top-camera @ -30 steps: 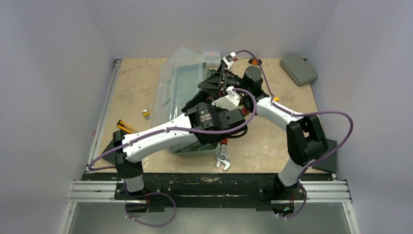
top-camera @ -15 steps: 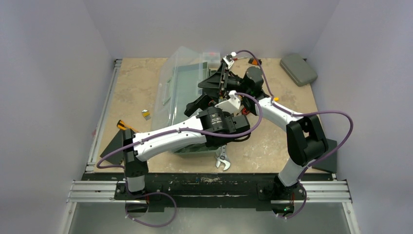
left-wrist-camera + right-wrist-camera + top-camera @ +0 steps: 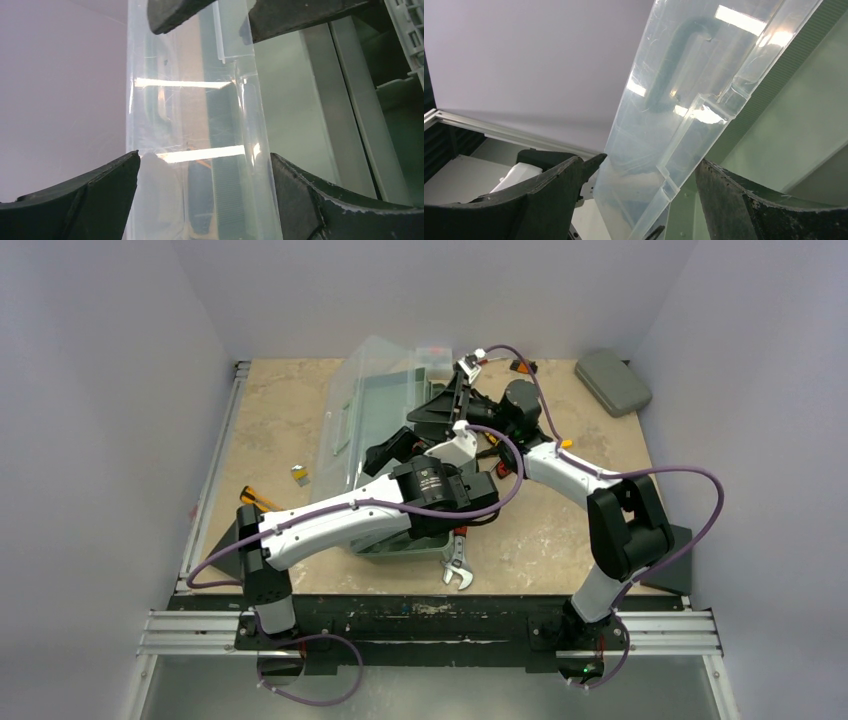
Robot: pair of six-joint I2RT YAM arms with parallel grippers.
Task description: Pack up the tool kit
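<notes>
Toolbox lid stands open; wrench lies outside, lower centre; left gripper and right gripper straddle the lid, jaws spread, seemingly unclamped; packing unfinished.

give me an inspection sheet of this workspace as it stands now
surface: tan table.
job's things: toolbox open, clear lid raised; wrench and orange-handled tool loose on the table.
clutter: grey case in the far right corner; small block at left.
grippers: left gripper open, astride the lid; right gripper open, lid edge between its fingers.
cables: purple cables looped along both arms.
surroundings: plain walls on three sides.
</notes>
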